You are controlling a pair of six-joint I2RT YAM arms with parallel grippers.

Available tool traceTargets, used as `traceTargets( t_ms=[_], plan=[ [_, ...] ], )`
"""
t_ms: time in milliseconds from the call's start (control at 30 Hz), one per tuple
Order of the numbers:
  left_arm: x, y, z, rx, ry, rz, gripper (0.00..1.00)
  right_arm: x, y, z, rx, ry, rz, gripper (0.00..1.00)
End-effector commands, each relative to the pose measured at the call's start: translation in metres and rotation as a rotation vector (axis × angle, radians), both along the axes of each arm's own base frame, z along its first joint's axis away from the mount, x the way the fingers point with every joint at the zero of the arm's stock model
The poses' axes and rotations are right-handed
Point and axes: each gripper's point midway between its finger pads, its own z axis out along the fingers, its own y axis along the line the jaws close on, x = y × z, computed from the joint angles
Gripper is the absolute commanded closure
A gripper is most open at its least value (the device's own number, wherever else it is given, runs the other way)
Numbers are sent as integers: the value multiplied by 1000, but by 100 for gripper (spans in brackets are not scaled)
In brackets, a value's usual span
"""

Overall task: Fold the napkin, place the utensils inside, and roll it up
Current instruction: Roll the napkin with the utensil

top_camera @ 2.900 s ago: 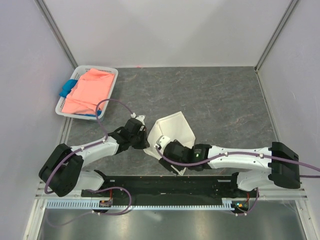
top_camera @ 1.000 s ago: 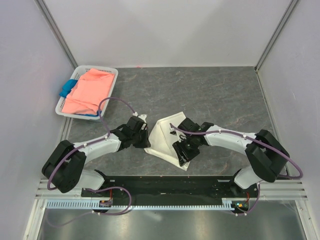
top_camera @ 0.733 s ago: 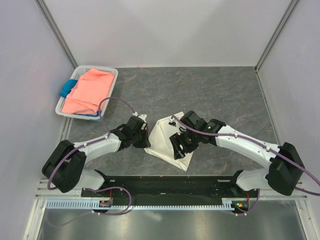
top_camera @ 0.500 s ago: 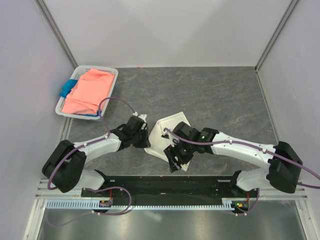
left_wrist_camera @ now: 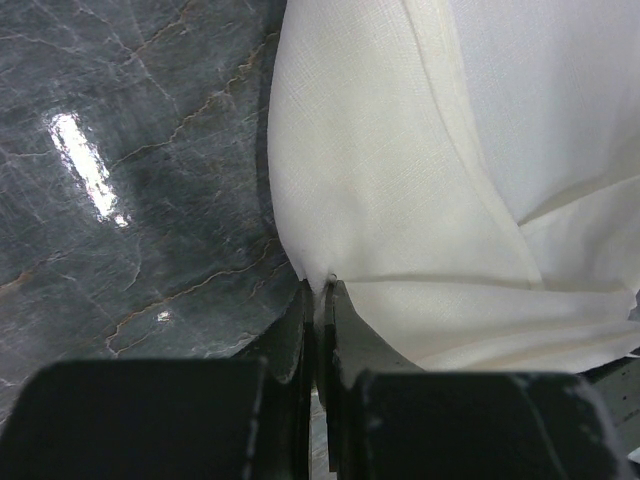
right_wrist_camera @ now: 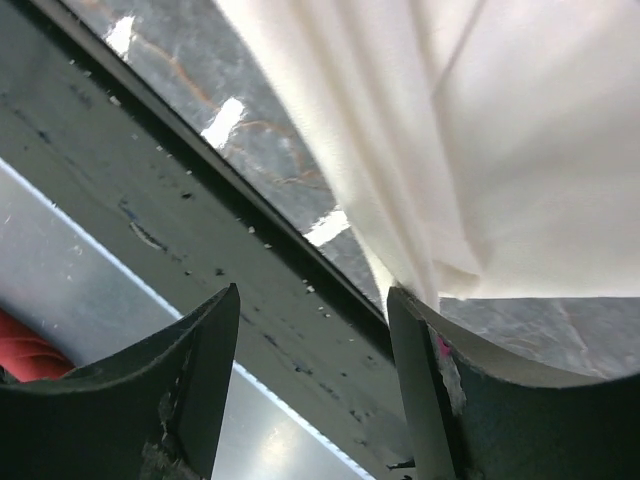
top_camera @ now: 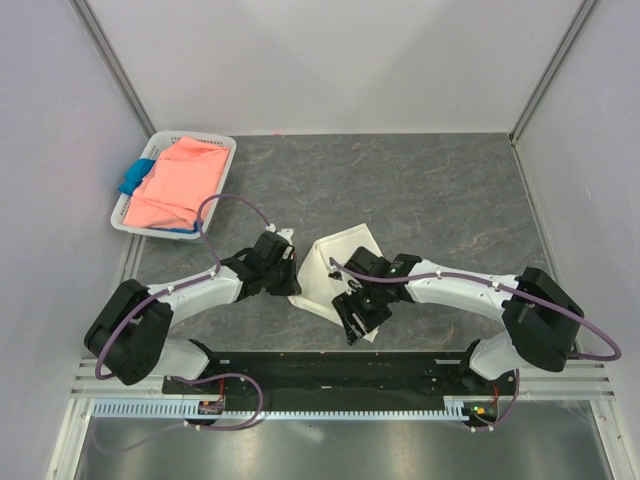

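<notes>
The dark grey marbled worktop (top_camera: 450, 190) sits between pale walls (top_camera: 350, 60). My left hand (left_wrist_camera: 322, 298) is pinched tight on the napkin (left_wrist_camera: 400, 170), gripping a small nip of its edge right at my fingertips. From there the cloth spreads away across the stone, folded over itself in layers. My right hand (right_wrist_camera: 313, 300) stands wide with nothing between its fingers. The napkin's near corner hangs right up against one finger (right_wrist_camera: 440, 380), above the dark rail (right_wrist_camera: 150, 190) along the worktop's front edge. Seen from above, the napkin lies rumpled between my two hands, near the front middle. Well apart, in the far left corner, a white basket (top_camera: 222, 160) holds a pink cloth (top_camera: 180, 180) over a blue cloth (top_camera: 130, 182).
</notes>
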Motion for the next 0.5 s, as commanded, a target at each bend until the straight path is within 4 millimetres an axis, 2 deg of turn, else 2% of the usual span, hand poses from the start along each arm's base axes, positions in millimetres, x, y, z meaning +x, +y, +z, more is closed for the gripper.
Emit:
traceTargets(
  t_ms=[0, 333, 400, 467],
  plan=[
    [-6, 15, -13, 90, 31, -14, 98, 8, -6, -1, -20, -25, 2, 31],
    [-5, 15, -14, 94, 37, -20, 98, 2, -28, -39, -99, 28, -29, 31],
    [-6, 14, -14, 92, 40, -22, 98, 5, -29, -39, -106, 13, -32, 31],
    [-5, 13, -13, 89, 38, -24, 98, 11, -25, -29, -87, -20, -32, 31]
  ],
)
